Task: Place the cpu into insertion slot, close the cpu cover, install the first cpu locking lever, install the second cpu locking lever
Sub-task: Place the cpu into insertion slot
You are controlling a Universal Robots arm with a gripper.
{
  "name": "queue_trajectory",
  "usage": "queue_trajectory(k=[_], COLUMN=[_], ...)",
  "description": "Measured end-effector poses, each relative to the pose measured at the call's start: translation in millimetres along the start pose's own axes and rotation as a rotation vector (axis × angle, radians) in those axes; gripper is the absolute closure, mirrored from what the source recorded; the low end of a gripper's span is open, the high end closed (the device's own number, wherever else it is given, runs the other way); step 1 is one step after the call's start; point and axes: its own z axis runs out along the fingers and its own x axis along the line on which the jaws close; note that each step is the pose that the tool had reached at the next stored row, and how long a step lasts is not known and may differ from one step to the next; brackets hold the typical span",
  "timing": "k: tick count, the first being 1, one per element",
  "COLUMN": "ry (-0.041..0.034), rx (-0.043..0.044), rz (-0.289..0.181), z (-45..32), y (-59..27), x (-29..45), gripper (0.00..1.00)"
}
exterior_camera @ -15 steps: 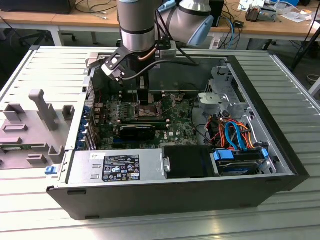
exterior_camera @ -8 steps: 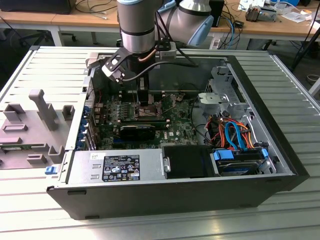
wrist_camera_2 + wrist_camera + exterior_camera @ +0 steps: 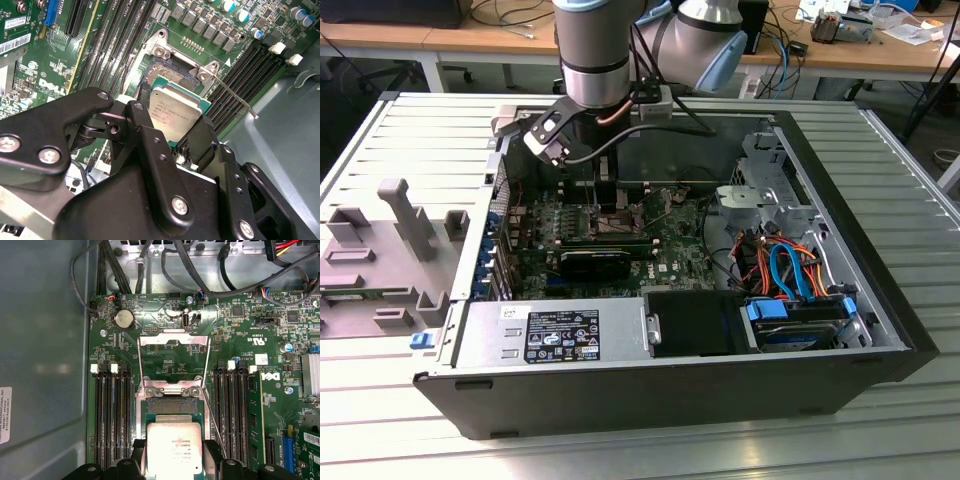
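Exterior view: an open computer case (image 3: pixel 670 390) lies on its side on a slatted metal table (image 3: pixel 880 440), with the robot arm (image 3: pixel 595 50) reaching down into it over the green motherboard (image 3: pixel 610 240). In both wrist views the gripper (image 3: pixel 174 456) (image 3: pixel 170 125) clamps the cpu (image 3: pixel 174 447) (image 3: pixel 175 107) by two opposite edges, silver top up, over the insertion slot (image 3: pixel 172 405) (image 3: pixel 167 70). Part of the slot's dark bed is uncovered beyond the chip; whether the chip touches it cannot be told. The cpu cover (image 3: pixel 172 338) stands swung open past the slot, and a thin locking lever (image 3: pixel 212 420) (image 3: pixel 235 95) is unlatched beside it. Black memory slots (image 3: pixel 112 415) flank the slot on both sides. A power supply (image 3: pixel 560 335) and a drive bay with blue and orange cables (image 3: pixel 790 270) share the case. A grey parts fixture (image 3: pixel 380 250) sits at the exterior view's left, with cluttered desks (image 3: pixel 420 40) behind.
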Motion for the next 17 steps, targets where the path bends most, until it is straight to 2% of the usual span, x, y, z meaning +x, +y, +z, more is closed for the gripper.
queue_trajectory(k=[17], ry=[-0.0020], rx=[0.0000], rz=[0.000], z=[6.6], y=[-0.5], x=[-0.1], gripper=[0.46])
